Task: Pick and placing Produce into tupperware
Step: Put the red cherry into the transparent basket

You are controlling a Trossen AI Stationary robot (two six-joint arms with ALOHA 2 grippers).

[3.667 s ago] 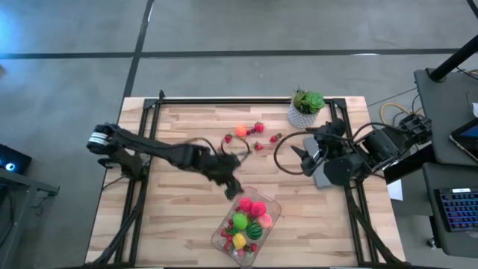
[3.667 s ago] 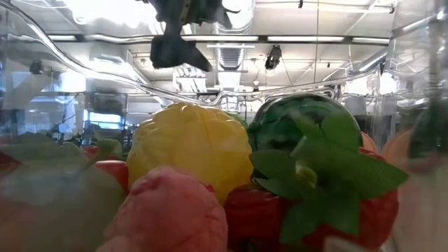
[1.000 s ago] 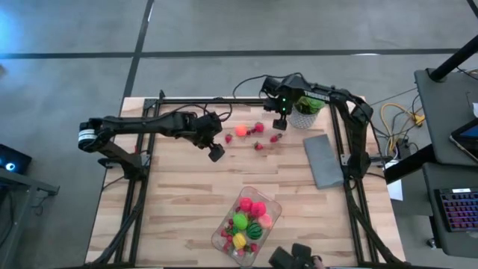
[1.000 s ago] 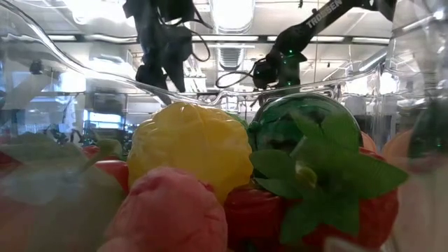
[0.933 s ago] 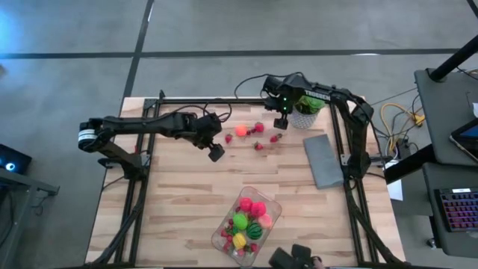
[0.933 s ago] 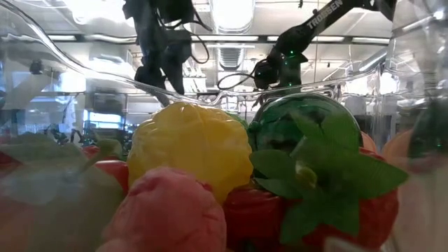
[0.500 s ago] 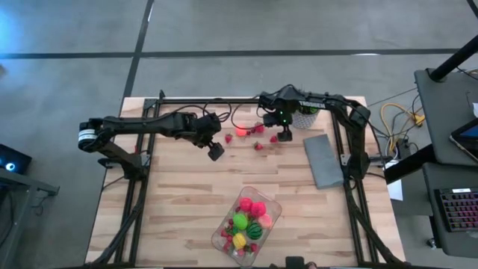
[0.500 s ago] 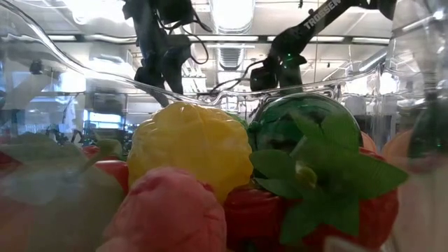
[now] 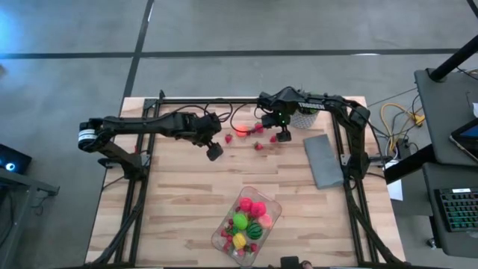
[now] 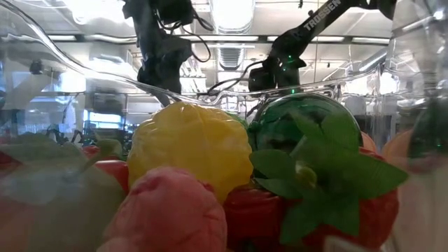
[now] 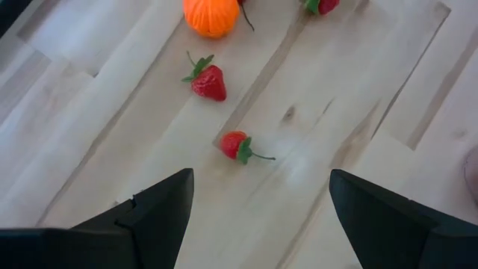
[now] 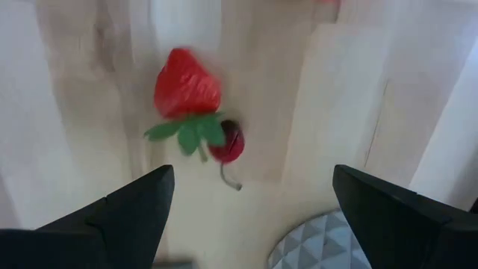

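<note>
Your right end effector (image 9: 279,128) hangs wide open over the far side of the desk (image 9: 172,209). A strawberry (image 12: 187,88) lies right below it, touching a small cherry (image 12: 226,145). Its pointed end faces away from the leaves. Your left end effector (image 9: 214,152) is open too, near other berries. The tub (image 9: 274,217) sits at the near edge, well apart, part full.

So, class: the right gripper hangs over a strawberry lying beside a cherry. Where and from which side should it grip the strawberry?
Grip the strawberry across its plump red body, coming straight down from above. It lies flat on the wooden table, and its leaves touch the cherry, so the open right gripper should probably close clear of that end.
</note>
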